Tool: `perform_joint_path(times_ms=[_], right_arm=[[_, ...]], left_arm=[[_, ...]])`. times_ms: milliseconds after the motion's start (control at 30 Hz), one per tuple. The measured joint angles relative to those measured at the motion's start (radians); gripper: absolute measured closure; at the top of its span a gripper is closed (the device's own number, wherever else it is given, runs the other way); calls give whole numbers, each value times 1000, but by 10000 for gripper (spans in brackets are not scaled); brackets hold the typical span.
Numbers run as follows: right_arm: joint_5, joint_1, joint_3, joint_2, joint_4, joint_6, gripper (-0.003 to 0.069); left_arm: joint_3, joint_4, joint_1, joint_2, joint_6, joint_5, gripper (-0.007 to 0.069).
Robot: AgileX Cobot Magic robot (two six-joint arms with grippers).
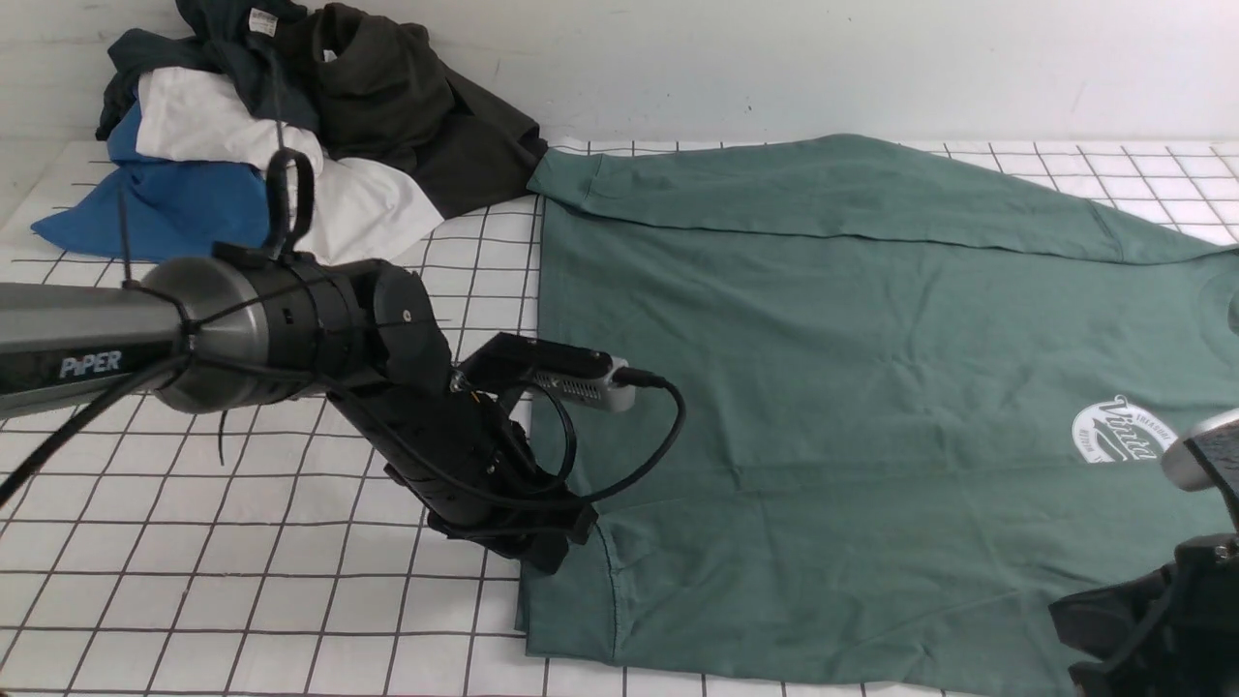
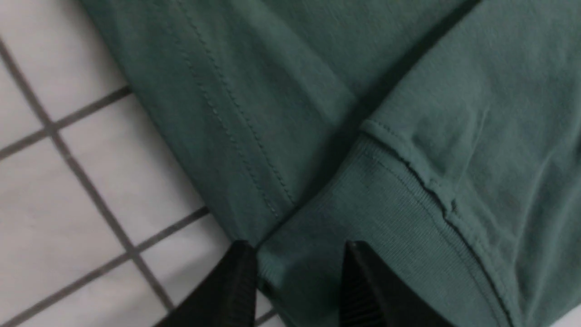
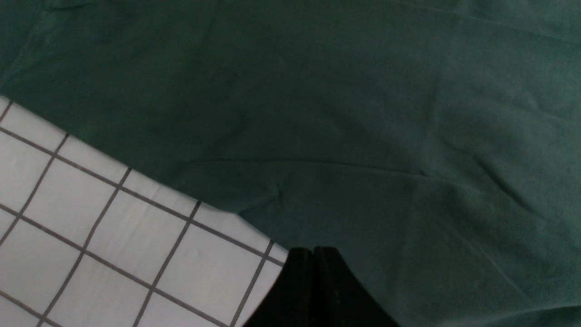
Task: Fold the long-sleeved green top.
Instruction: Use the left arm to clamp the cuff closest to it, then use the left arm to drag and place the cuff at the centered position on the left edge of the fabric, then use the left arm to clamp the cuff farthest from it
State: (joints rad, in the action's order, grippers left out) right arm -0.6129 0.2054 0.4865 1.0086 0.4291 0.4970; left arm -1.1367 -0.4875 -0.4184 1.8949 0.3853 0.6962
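Note:
The green long-sleeved top (image 1: 823,368) lies spread flat on the gridded table, its white oval logo (image 1: 1123,433) at the right. One sleeve (image 1: 823,189) lies folded across its far edge. My left gripper (image 1: 542,547) is low at the top's near-left hem. In the left wrist view it (image 2: 299,247) is open, its jaws either side of a ribbed sleeve cuff (image 2: 363,213) that lies on the hem. My right gripper (image 3: 313,250) is shut and empty over the top's near edge; in the front view only its body (image 1: 1152,620) shows at the bottom right.
A pile of other clothes (image 1: 290,126), dark, white and blue, sits at the far left against the wall. The white gridded table cover (image 1: 194,581) shows left of the top and along the front edge.

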Motion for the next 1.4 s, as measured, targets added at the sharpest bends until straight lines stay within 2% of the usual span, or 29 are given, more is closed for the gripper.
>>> perform_joint_path(times_ms=[33, 100, 167, 200, 500, 667, 867, 1033, 1167, 1200, 1267, 1400], right_arm=[[0, 0, 0, 0, 0, 0, 669], [0, 0, 0, 0, 0, 1, 669], [0, 0, 0, 0, 0, 1, 669], [0, 0, 0, 0, 0, 1, 669], [0, 0, 0, 0, 0, 3, 669], [7, 0, 0, 0, 0, 3, 669], [8, 0, 0, 0, 0, 3, 669], [8, 0, 0, 0, 0, 3, 669], [8, 0, 0, 0, 0, 3, 669], [8, 0, 0, 0, 0, 3, 669], [8, 0, 0, 0, 2, 3, 669], [18, 0, 0, 0, 20, 3, 669]], left_arm=[[0, 0, -2, 1, 3, -1, 421], [-1, 2, -22, 3, 44, -9, 533], [-1, 2, -33, -1, 66, -10, 596], [-1, 2, -35, -6, 70, -10, 603], [-92, 86, -39, -105, 47, 34, 609], [-284, 183, -38, -99, 40, 23, 609], [-525, 237, 8, 28, 34, -33, 609], [-722, 237, 50, 207, -1, 24, 609], [-933, 251, 82, 400, -31, 128, 549], [-933, 253, 84, 400, -34, 128, 549], [-1064, 265, 103, 472, -68, 194, 465], [-1269, 269, 138, 562, -143, 210, 291]])
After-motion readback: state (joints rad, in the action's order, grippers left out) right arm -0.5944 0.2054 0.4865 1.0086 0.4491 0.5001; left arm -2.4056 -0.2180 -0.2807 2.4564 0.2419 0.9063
